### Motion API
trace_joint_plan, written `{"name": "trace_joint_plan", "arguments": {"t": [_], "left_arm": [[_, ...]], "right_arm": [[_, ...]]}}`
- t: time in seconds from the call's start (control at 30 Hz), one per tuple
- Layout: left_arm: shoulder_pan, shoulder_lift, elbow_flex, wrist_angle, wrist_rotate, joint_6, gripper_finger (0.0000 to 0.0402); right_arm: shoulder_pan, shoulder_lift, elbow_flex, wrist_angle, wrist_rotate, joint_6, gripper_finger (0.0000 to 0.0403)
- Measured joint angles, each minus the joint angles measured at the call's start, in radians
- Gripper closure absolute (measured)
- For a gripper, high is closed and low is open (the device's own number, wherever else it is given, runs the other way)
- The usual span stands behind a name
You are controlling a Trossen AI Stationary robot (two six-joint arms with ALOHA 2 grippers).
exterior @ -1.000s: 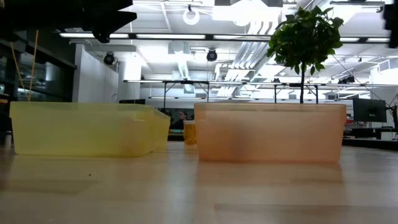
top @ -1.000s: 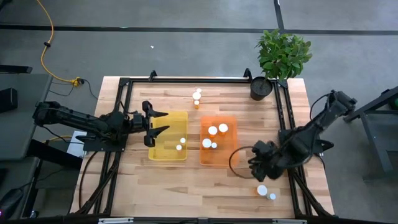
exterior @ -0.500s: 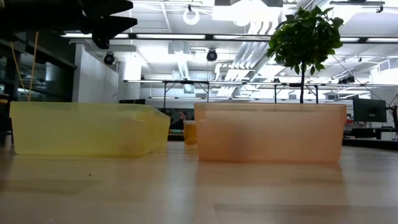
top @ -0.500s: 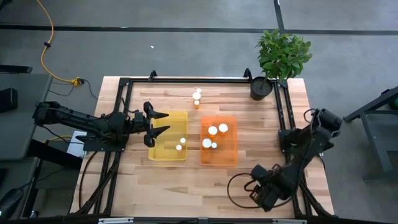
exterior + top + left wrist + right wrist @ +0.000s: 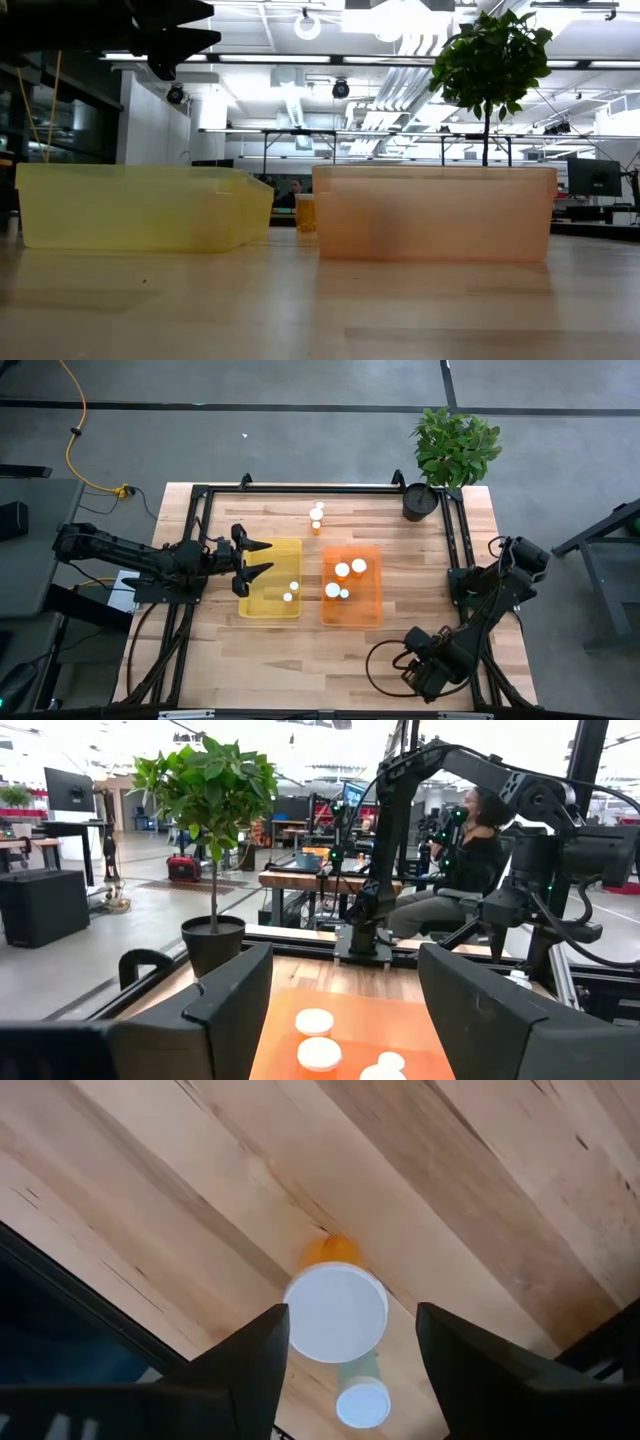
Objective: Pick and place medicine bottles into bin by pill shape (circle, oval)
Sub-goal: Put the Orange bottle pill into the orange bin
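Two bottles with white caps stand on the wood at the table's near right: a wide-capped orange one [image 5: 335,1312] and a smaller pale green one [image 5: 363,1402]. My right gripper [image 5: 350,1325] is open above them, pointing down, one finger on each side of the wide cap without touching it. In the high view my right arm [image 5: 430,663] hides both bottles. My left gripper [image 5: 262,557] is open and empty, level over the left rim of the yellow bin [image 5: 250,605]. The yellow bin holds two bottles [image 5: 290,591]. The orange bin [image 5: 370,615] holds several [image 5: 342,569]. Bottles [image 5: 317,515] stand beyond the bins.
A potted plant [image 5: 452,448] stands at the far right corner. A black frame [image 5: 300,489] runs around the table's edges. The right arm's cable loops on the table near the front edge [image 5: 385,665]. A person sits beyond the table in the left wrist view [image 5: 470,850].
My right gripper has gone toward the table's near edge and down over the two bottles at the near right, which the arm now hides in the high view. In the last half second it has kept almost still.
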Motion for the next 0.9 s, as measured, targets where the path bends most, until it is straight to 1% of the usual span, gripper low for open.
{"name": "trace_joint_plan", "arguments": {"t": [0.1,0.17,0.27,0.4,0.53,0.6,0.7,0.9], "left_arm": [[0.0,0.0,0.0,0.0,0.0,0.0,0.0164],[0.0,0.0,0.0,0.0,0.0,0.0,0.0164],[0.0,0.0,0.0,0.0,0.0,0.001,0.0164],[0.0,0.0,0.0,0.0,0.0,0.001,0.0164],[0.0,0.0,0.0,0.0,0.0,0.001,0.0164],[0.0,0.0,0.0,0.0,0.0,0.0,0.0164],[0.0,0.0,0.0,0.0,0.0,0.0,0.0164],[0.0,0.0,0.0,0.0,0.0,-0.001,0.0164]], "right_arm": [[-0.002,0.0,0.0,0.001,-0.002,0.011,0.0159],[-0.002,0.0,0.0,0.004,-0.002,-0.009,0.014],[0.008,0.0,0.0,0.003,-0.001,-0.022,0.0126],[0.028,0.0,0.0,0.007,0.035,0.017,0.0123],[0.037,0.001,-0.003,0.037,0.038,0.039,0.0123],[0.037,0.015,-0.009,0.064,0.025,0.053,0.0123],[0.029,0.052,-0.011,0.06,-0.018,0.053,0.0123],[0.017,0.082,-0.011,0.06,-0.023,0.03,0.0123]]}}
